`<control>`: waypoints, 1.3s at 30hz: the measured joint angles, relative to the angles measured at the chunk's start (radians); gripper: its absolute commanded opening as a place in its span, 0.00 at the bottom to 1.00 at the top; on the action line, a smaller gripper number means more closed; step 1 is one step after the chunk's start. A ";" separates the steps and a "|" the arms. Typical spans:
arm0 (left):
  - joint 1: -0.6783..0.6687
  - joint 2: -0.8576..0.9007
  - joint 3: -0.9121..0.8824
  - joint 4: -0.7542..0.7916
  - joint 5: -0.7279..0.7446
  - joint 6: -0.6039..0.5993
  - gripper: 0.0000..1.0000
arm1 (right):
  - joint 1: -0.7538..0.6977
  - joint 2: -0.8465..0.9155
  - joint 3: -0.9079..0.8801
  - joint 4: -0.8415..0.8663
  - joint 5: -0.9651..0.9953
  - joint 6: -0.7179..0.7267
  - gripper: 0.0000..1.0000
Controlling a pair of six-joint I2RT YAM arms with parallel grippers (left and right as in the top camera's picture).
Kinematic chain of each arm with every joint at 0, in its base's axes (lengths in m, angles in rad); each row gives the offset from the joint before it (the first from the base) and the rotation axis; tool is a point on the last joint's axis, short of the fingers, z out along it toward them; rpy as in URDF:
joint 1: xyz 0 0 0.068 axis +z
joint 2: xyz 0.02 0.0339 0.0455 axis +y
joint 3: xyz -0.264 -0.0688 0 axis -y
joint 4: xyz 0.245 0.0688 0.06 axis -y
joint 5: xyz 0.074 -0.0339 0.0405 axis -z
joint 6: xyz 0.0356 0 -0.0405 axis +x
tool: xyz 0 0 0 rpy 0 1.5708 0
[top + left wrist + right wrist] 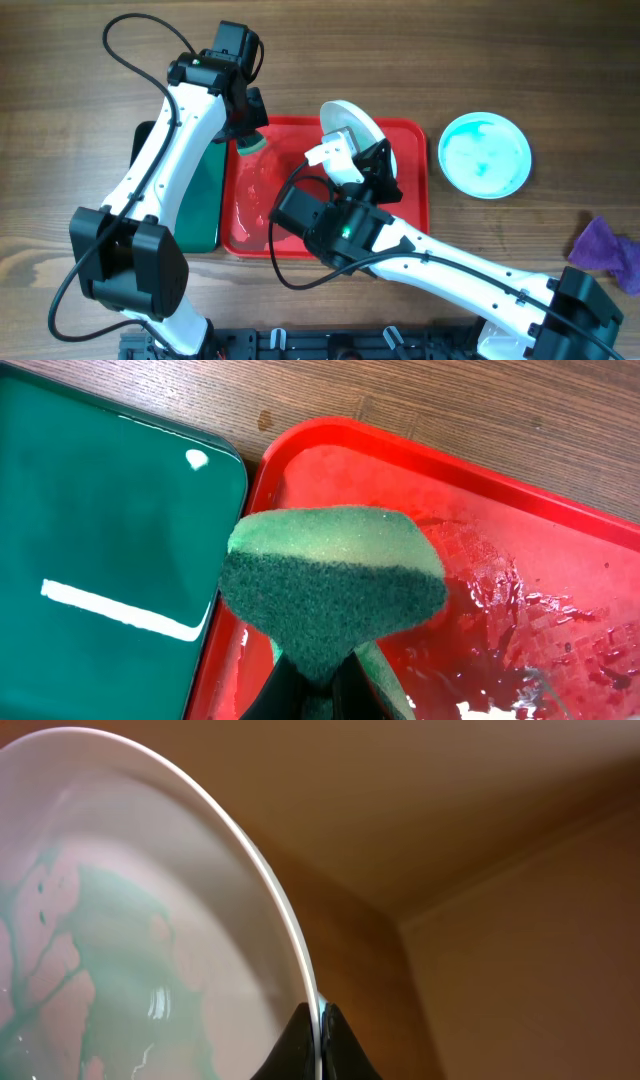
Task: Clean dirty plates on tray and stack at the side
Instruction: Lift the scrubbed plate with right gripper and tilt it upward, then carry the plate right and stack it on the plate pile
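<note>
Right gripper (318, 1025) pinches rim of dirty plate (130, 920), green-smeared, tilted on edge above red tray (520, 510). Left gripper (315, 690) clamps green sponge (330, 585) over tray's corner, beside dark green tray (100, 510). Second smeared plate (485, 155) lies on table (300, 40), right of tray.

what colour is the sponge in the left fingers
The sponge is two-tone green, pale foam and a darker scouring layer; clearest in the left wrist view.
</note>
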 measured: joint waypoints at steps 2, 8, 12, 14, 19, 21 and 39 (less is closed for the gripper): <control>0.000 0.000 0.000 0.000 0.000 0.000 0.04 | 0.000 0.000 0.000 0.004 0.036 -0.015 0.04; 0.000 0.000 0.000 0.000 0.000 0.000 0.04 | 0.000 0.000 0.000 0.047 0.030 -0.036 0.04; 0.000 0.000 0.000 0.000 0.000 0.000 0.04 | -0.025 -0.003 0.000 0.040 -0.288 0.008 0.04; 0.000 0.000 0.000 0.000 0.000 0.000 0.04 | -0.082 -0.003 0.000 0.040 -0.466 0.053 0.04; 0.000 0.000 0.000 0.000 0.000 0.000 0.04 | -0.449 -0.004 0.000 0.077 -1.053 0.085 0.04; 0.000 0.000 0.000 0.000 0.000 0.000 0.04 | -0.583 -0.005 0.000 0.078 -1.203 0.060 0.04; 0.000 0.001 0.000 0.000 0.000 0.000 0.04 | -1.464 -0.006 -0.186 0.167 -1.407 -0.047 0.06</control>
